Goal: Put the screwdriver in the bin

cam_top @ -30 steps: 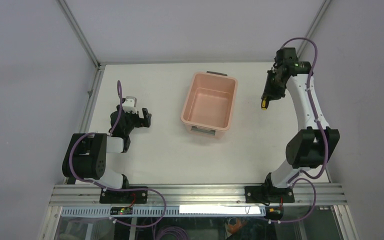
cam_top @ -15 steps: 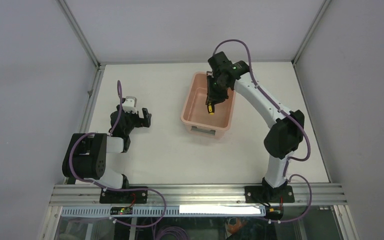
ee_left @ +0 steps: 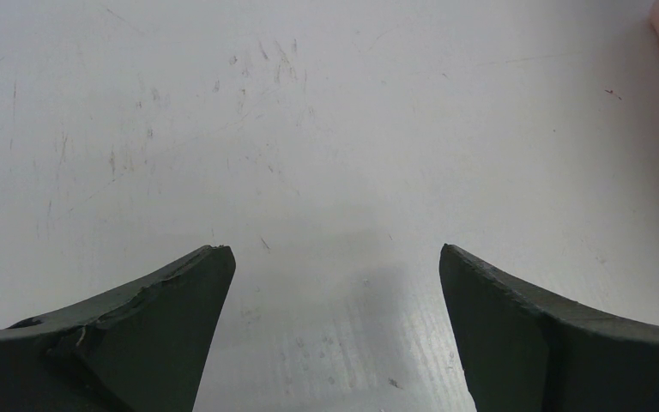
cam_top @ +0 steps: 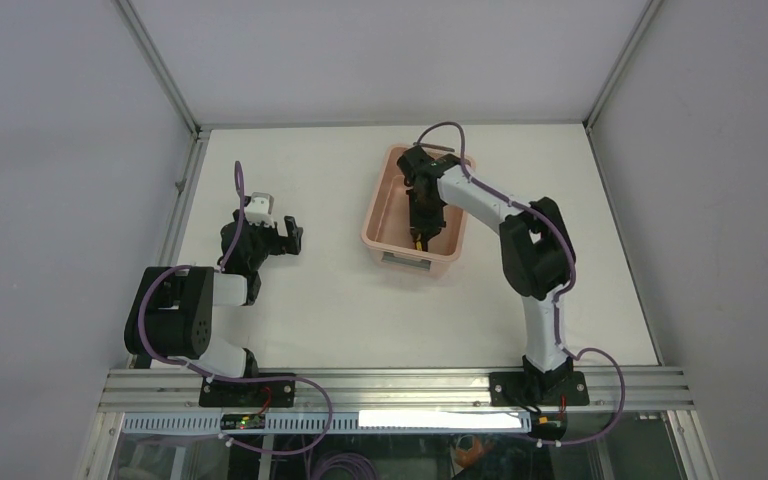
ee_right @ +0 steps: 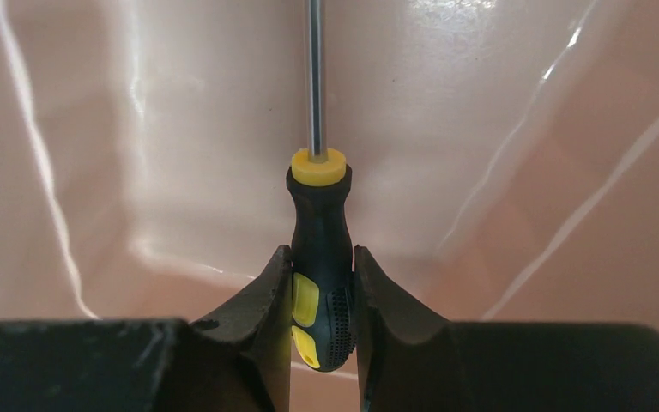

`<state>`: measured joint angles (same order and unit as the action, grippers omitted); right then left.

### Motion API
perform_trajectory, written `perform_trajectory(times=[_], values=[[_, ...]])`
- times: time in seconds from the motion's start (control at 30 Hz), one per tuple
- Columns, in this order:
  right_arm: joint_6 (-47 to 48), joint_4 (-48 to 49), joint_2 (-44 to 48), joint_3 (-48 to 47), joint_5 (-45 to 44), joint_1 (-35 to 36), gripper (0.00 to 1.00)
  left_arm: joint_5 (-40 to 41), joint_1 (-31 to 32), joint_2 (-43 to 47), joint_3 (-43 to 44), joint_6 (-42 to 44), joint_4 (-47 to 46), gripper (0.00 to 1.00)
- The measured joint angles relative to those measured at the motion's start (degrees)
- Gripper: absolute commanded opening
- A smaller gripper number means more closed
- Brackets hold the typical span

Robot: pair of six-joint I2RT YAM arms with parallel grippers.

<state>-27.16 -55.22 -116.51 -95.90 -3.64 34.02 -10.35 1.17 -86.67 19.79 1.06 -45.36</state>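
Right arm folded forward, my right gripper dipped inside the bin, pinching the screwdriver handle, shaft pointing straight ahead. My left gripper gapes wide, low over the table.

**Right arm reaching far and gripping, left arm folded and open**

The right arm rises from its base at the near edge of the worktop, elbow high. Its forearm runs toward the far edge and its wrist is pitched down. The right gripper points downward, fingers pinched tight on the black handle of the screwdriver. The left arm is folded low by the left edge. The left gripper sits low over the worktop, jaws spread wide apart.
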Motion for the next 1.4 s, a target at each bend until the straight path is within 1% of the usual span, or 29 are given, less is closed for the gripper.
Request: perform_trajectory(times=[0.1, 0.2, 0.23, 0.3, 0.4, 0.47, 0.6, 0.63, 0.67, 0.7, 0.73, 0.87, 0.9, 0.93, 0.97, 1.03, 1.17, 1.23, 1.27, 1.3, 1.4], values=[[-0.02, 0.28, -1.53, 0.46, -0.22, 0.22, 0.25, 0.0, 0.0, 0.0, 0.0, 0.0, 0.0, 0.99], [-0.15, 0.63, -2.38, 0.46, -0.22, 0.44, 0.54, 0.0, 0.0, 0.0, 0.0, 0.0, 0.0, 0.99], [-0.26, 0.63, -2.4, 0.46, -0.28, 0.48, 0.61, 0.0, 0.0, 0.0, 0.0, 0.0, 0.0, 0.99], [-0.76, 1.11, -2.38, 0.46, -0.5, 0.55, 0.72, 0.0, 0.0, 0.0, 0.0, 0.02, 0.0, 0.99], [-1.03, 1.68, -2.23, 0.46, -1.14, 0.59, 0.76, 0.0, 0.0, 0.0, 0.0, 0.0, 0.0, 0.99], [-1.03, 1.64, -1.55, 0.46, -1.66, 0.61, 0.76, 0.0, 0.0, 0.0, 0.0, 0.0, 0.0, 0.99], [-0.55, 1.53, 1.97, 0.35, -2.12, 0.63, 0.78, 0.0, 0.0, 0.0, 0.0, 0.0, 0.0, 0.99], [-0.13, 1.36, 3.21, 0.04, -2.19, 0.63, 0.8, 0.0, 0.0, 0.0, 0.0, 0.0, 0.0, 0.99], [0.37, 1.16, 4.57, -0.55, -2.25, 0.63, 0.86, 0.0, 0.0, 0.0, 0.0, 0.0, 0.0, 0.99], [0.92, 1.25, 5.86, -1.03, -2.36, 0.63, 0.95, 0.0, 0.0, 0.0, 0.0, 0.0, 0.0, 0.99], [1.73, 1.51, 7.89, -1.46, -2.56, 0.63, 0.99, 0.0, 0.0, 0.0, 0.0, 0.0, 0.0, 0.99], [4.81, 4.9, 17.18, -0.07, -4.31, 0.33, 0.99, 0.0, 0.0, 0.0, 0.0, 0.0, 0.0, 0.99], [5.64, 6.78, 20.65, 1.68, -4.96, 0.11, 0.99, 0.0, 0.0, 0.0, 0.0, 0.0, 0.0, 0.99], [6.8, 9.51, 26.56, 5.35, -5.49, -0.85, 0.99, 0.0, 0.0, 0.0, 0.0, 0.0, 0.0, 0.99], [7.04, 9.84, 28.06, 6.23, -5.6, -1.31, 0.99, 0.0, 0.0, 0.0, 0.0, 0.0, 0.0, 0.99], [7.89, 13.77, 34.84, 11.72, -5.07, -4.83, 0.99, 0.0, 0.0, 0.0, 0.0, 0.0, 0.0, 0.99], [7.91, 22.36, 47.78, 27.43, -4.81, -17.53, 0.99, 0.0, 0.0, 0.0, 0.0, 0.0, 0.0, 0.99], [7.63, 26.53, 52.46, 36.24, -4.76, -22.34, 0.99, 0.0, 0.0, 0.0, 0.0, 0.0, 0.02, 0.99], [7.54, 27.43, 53.66, 38.8, -5.01, -23.34, 0.99, 0.0, 0.0, 0.0, 0.0, 0.0, 0.0, 0.99], [7.48, 29.77, 55.84, 44.11, -5.07, -24.79, 0.99, 0.0, 0.0, 0.0, 0.0, 0.0, 0.02, 0.99], [7.26, 34.73, 59.87, 55.12, -5.9, -25.68, 0.99, 0.0, 0.0, 0.0, 0.0, 0.0, 0.02, 0.99]])
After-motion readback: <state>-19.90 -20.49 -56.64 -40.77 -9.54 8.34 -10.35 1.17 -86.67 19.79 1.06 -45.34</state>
